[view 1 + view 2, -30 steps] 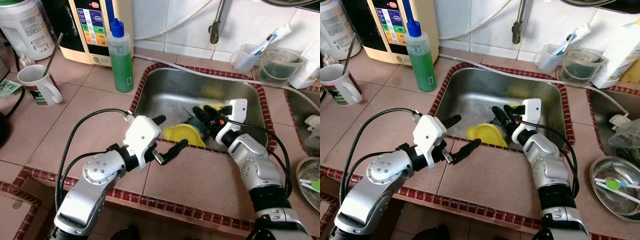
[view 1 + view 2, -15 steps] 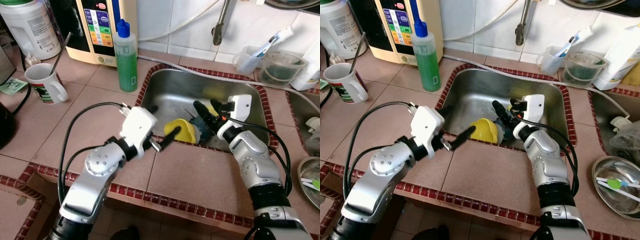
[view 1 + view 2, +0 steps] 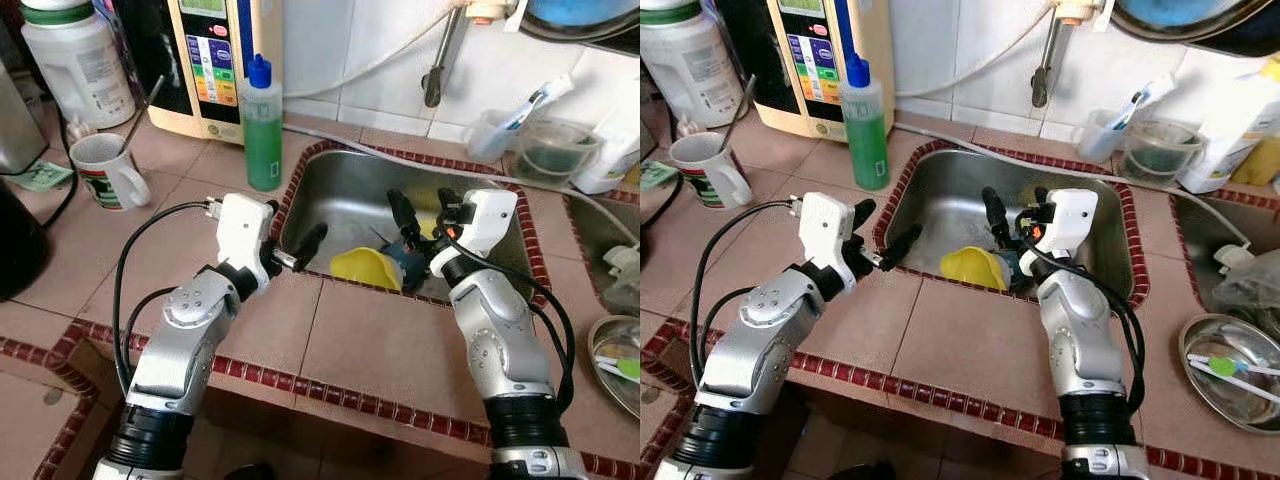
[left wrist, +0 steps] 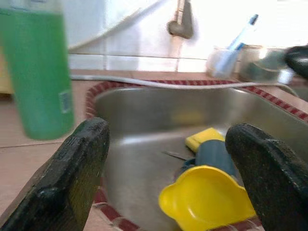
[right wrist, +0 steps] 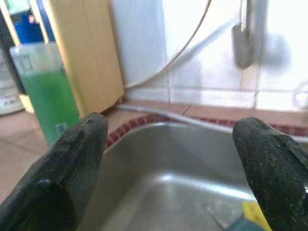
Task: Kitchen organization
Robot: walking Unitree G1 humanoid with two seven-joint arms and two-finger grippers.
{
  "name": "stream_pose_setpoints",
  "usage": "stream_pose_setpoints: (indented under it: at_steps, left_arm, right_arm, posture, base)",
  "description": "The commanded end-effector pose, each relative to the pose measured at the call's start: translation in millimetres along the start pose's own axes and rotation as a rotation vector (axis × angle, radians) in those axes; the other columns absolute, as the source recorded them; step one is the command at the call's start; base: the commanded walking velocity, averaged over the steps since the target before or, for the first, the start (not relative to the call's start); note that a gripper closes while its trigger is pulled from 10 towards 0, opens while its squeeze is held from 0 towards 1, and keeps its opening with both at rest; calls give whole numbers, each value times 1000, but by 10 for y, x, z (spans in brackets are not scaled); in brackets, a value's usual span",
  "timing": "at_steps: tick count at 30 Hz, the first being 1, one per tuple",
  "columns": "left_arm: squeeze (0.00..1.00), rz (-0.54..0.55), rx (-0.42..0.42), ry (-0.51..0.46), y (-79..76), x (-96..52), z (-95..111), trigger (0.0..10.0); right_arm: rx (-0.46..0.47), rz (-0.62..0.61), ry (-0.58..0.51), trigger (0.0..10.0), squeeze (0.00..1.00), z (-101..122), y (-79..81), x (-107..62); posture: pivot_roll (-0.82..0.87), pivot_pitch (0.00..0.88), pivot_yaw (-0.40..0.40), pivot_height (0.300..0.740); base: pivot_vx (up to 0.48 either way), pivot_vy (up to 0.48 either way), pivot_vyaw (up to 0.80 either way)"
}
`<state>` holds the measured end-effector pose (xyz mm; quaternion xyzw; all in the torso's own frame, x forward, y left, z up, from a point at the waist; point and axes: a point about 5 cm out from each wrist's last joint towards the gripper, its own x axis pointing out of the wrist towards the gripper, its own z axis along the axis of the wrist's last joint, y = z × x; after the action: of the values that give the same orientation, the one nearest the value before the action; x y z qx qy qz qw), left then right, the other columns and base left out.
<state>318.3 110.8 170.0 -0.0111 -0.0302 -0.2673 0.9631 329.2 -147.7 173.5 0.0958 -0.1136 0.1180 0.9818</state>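
Observation:
A yellow plastic cup (image 3: 365, 268) lies on its side in the steel sink (image 3: 345, 190), against the near rim. A dark teal item (image 4: 214, 153) and a yellow sponge (image 4: 202, 138) lie just behind it. My left gripper (image 3: 883, 228) hovers open over the sink's near-left corner, left of the cup and holding nothing. My right gripper (image 3: 1012, 213) is open above the middle of the sink, over the teal item, and also holds nothing. In the left wrist view the cup sits low between the two black fingers (image 4: 79, 168).
A green soap bottle (image 3: 263, 130) stands at the sink's left rim, with a mug (image 3: 105, 172) and a water purifier (image 3: 215, 50) further left. The faucet (image 3: 437, 62) hangs over the back. Clear containers (image 3: 555, 150) stand at the back right, a steel plate (image 3: 1230, 372) at the right.
The camera has shifted and risen. My left gripper drew back from the yellow cup toward the sink's left corner. My right gripper lifted a little above the teal item.

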Motion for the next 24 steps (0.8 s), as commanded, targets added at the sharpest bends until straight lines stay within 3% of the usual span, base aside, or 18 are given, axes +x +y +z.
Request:
stream_pose_setpoints:
  at_steps: [1,6,11,16,21,22,23,24]
  left_arm:
    - [0,18,12,-21,22,36,31,10000]
    - [0,103,14,-19,88,51,-35,10000]
    - [0,188,12,-3,25,-56,-284,10000]
    - [0,207,35,-22,15,-146,-330,10000]
    - [0,274,53,-71,118,-201,-273,10000]
    - [0,271,54,-76,134,-212,-277,10000]
    - [0,269,60,-82,152,-227,-282,10000]
    - [0,269,61,-80,166,-238,-301,10000]
  right_arm:
    - [-24,-35,-34,10000,1000,74,-14,-30]
    - [-82,-78,-47,10000,1000,75,6,-99]
    - [-147,-140,-17,10000,1000,-97,24,-311]
    - [-205,-222,-17,10000,1000,-161,23,-456]
    - [-212,-262,-6,10000,1000,-150,21,-509]
    - [-205,-262,0,10000,737,-158,17,-514]
    - [-208,-259,4,10000,0,-166,15,-519]
    - [-208,-245,6,10000,0,-181,14,-526]
  posture:
    - [16,7,-17,740]
    - [14,1,-9,740]
    - [10,0,9,740]
    - [23,0,-9,740]
    - [24,0,-18,740]
    - [24,0,-17,740]
    - [26,0,-18,740]
    - [28,0,-20,740]
  base:
    - [0,0,0]
    - [0,0,0]
    - [0,0,0]
    - [0,0,0]
    - [0,0,0]
    - [0,0,0]
    - [0,0,0]
    - [0,0,0]
